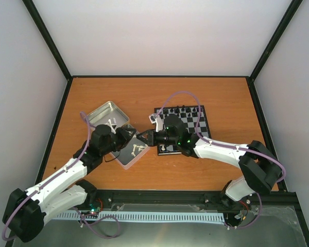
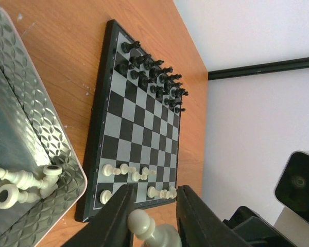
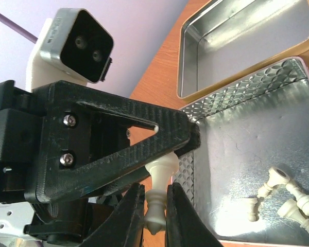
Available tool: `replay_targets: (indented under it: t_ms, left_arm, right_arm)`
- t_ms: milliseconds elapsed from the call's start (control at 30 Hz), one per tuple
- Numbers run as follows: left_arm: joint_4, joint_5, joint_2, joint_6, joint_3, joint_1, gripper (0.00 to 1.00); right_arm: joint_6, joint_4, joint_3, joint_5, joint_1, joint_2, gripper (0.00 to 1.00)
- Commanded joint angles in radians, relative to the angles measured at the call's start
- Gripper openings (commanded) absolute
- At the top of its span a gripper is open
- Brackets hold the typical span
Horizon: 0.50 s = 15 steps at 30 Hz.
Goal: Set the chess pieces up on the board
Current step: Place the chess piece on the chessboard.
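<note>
Piece (image 3: 162,170) is handed over at nine o'clock of board (image 2: 100,108).
Clamped by right claw (image 3: 155,193); left claw's (image 2: 154,190) jaws are around it too. A sure hold is needed before release.

The bench (image 1: 216,164) has an orange-brown wood-grain top. Two shallow metal tin halves lie on its left part, touching or nearly so. The far half (image 1: 104,110) has a smooth interior and, in the right wrist view, a tan rim (image 3: 232,87). The near half (image 1: 122,160) has an embossed diamond pattern on its walls (image 2: 26,118). Black chess figures (image 2: 152,72) stand upright in two close rows to the right of the tins (image 1: 183,109). White wall panels (image 1: 159,36) in black frame posts (image 1: 47,38) enclose the bench. A black rail (image 1: 159,197) runs along the near edge, with a white ribbed strip (image 1: 159,217) just in front of it.
</note>
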Motion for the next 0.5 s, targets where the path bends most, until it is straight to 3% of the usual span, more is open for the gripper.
replay_targets:
  t_ms: [0,233,467]
  left_arm:
    - [0.010,-0.045,-0.035,0.006,0.010,0.004,0.22]
    - [-0.009,-0.090,-0.017,0.078,0.024,0.004,0.04]
    - [-0.142,-0.223,0.029,0.315,0.085,0.004,0.03]
  right_arm:
    - [-0.004,0.020,-0.008,0.006,0.001,-0.015,0.03]
    - [-0.027,-0.061,0.003,0.031,0.001,-0.041,0.03]
    - [-0.117,-0.456,0.038,0.114,-0.097,-0.102,0.03]
